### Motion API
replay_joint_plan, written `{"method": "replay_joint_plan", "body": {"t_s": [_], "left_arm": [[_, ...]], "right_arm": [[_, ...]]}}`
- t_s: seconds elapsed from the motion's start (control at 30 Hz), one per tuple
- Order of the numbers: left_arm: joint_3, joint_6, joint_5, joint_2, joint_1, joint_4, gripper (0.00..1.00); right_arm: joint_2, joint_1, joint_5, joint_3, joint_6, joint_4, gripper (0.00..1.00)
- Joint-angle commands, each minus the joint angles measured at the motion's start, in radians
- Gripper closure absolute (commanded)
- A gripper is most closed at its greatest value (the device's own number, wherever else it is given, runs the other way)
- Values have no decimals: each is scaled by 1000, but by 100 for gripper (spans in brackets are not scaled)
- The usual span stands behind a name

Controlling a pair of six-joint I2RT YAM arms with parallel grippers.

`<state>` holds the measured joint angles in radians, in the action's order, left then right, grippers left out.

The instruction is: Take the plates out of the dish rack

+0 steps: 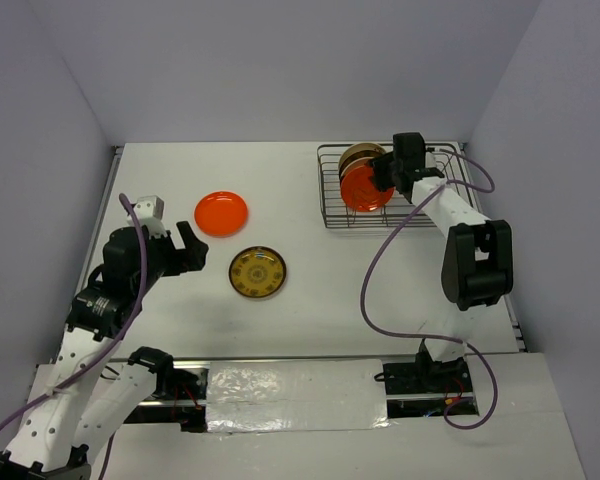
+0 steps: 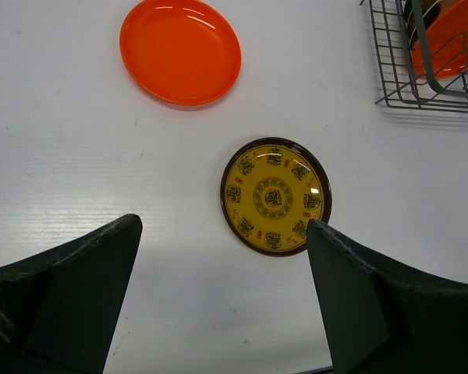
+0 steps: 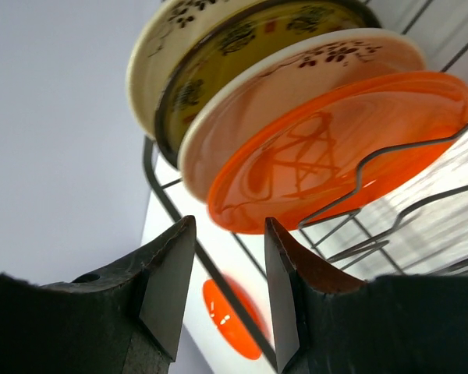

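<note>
Two plates, a plain orange round plate (image 1: 221,213) and a gold round plate with a dark brown rim and a dark pattern (image 1: 257,271), are seen lying flat on the white table (image 1: 310,300) beside the left gripper (image 1: 192,250), which is held wide open and empty. Four more are stood on edge in the dark wire dish rack (image 1: 332,215) at right. There the right gripper (image 3: 228,226) is held with jaws parted and nothing clamped, and the rim of the nearest orange plate (image 3: 351,148) is lined up just beyond the gap.

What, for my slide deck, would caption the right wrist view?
Right gripper, jaws apart, by the front orange plate standing in the dish rack.
</note>
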<state>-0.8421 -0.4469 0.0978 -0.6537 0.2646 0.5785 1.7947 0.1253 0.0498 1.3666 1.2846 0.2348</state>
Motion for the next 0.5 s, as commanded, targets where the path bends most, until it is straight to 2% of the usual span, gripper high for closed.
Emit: {"method": "replay_joint_plan", "body": {"t_s": [0.0,0.23,0.47], "left_arm": [[-5,16,-18,-9,1,-31,0],[-5,17,-17,-4,2,-31,1],[-5,17,-24,-6,2,-32,1]], "right_arm": [[-72,-4,-15,-12,24,-72,52],[-6,-4,-1,86,5,14,52],[32,-7,24,100,10,32,54]]}}
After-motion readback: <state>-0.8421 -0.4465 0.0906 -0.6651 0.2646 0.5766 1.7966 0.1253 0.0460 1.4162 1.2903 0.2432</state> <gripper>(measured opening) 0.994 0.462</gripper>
